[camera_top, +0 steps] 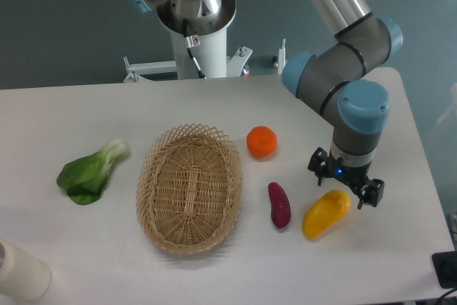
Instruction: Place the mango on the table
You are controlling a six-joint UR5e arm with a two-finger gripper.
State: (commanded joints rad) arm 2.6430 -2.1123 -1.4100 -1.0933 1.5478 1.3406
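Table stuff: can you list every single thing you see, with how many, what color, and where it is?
mango: 1, yellow-orange, lying on the table near the right front, under the gripper
purple vegetable: 1, dark purple, just left of the mango
orange fruit: 1, orange, behind the purple vegetable, right of the basket
basket: 1, tan wicker, middle of the table, nothing inside
leafy green: 1, green and white, left of the basket
cylinder: 1, cream, front left corner
table: 1, white
arm: 1, silver with blue caps, right side
gripper: 1, black, around the mango's upper end
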